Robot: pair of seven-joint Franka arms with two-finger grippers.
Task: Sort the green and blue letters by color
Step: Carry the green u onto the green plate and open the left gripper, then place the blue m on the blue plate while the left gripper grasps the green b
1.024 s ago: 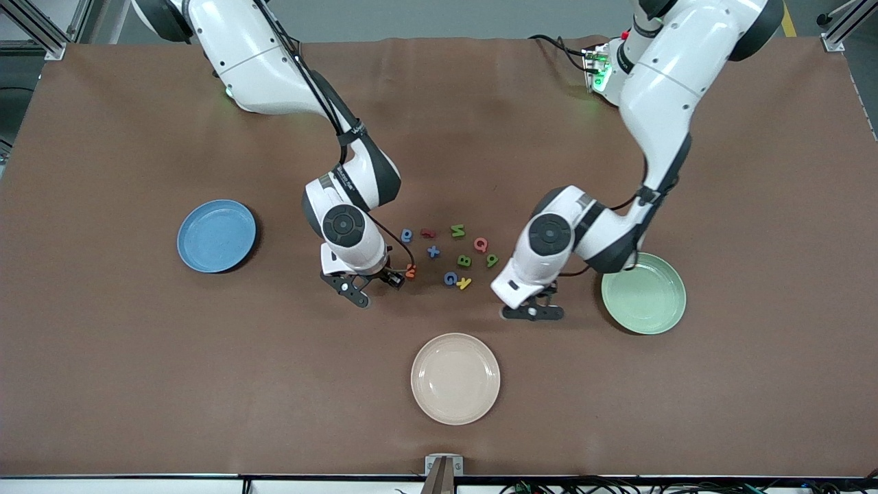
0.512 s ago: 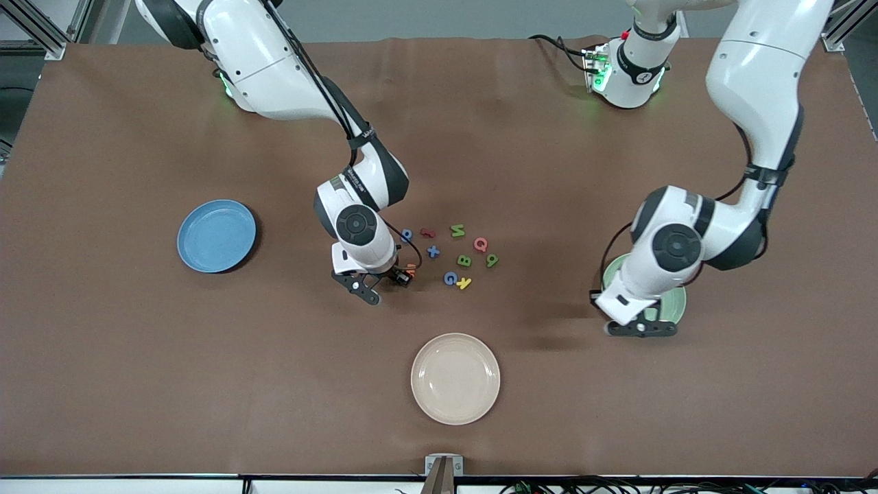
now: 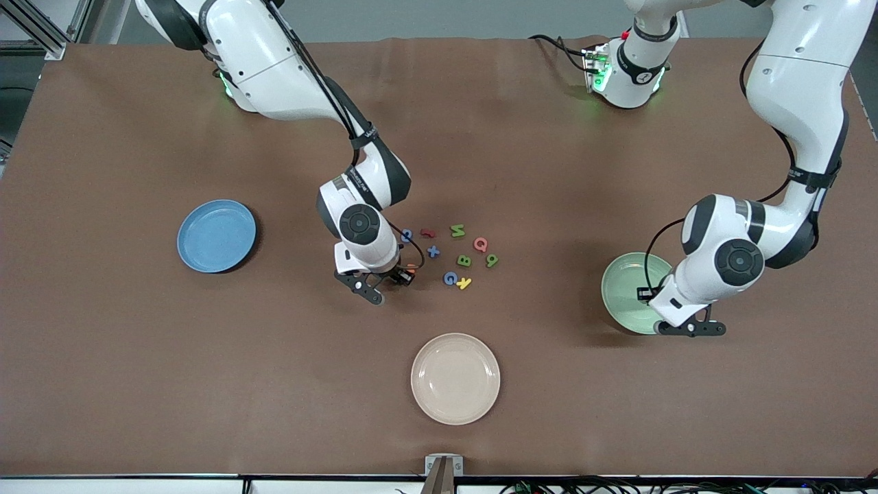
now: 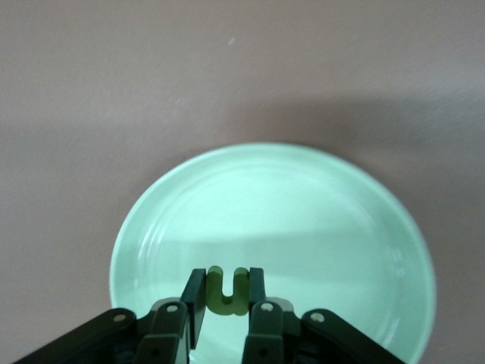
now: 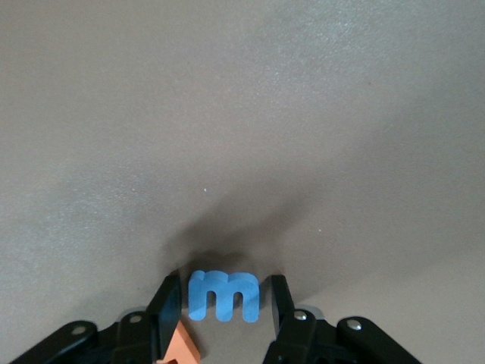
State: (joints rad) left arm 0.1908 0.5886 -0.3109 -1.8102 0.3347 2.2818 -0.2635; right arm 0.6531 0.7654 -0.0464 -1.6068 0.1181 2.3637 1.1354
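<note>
My left gripper (image 3: 689, 329) is shut on a dark green u (image 4: 227, 292) and holds it over the pale green plate (image 3: 625, 291), near its middle. My right gripper (image 3: 374, 291) is low at the edge of the letter cluster toward the right arm's end. Its open fingers (image 5: 170, 303) stand on either side of a blue m (image 5: 224, 296) lying flat on the table. On the table lie blue Q (image 3: 407, 235), x (image 3: 433, 252) and G (image 3: 450, 278), and green M (image 3: 457, 230), B (image 3: 464, 261) and q (image 3: 492, 260).
A blue plate (image 3: 216, 235) lies toward the right arm's end. A beige plate (image 3: 455, 377) lies nearest the front camera. Red letters (image 3: 481, 243) and a yellow one (image 3: 464, 283) sit among the cluster. An orange letter (image 5: 180, 347) lies against one right finger.
My left arm has swung from beside the letter cluster to over the green plate. My right gripper has shifted slightly toward the letters.
</note>
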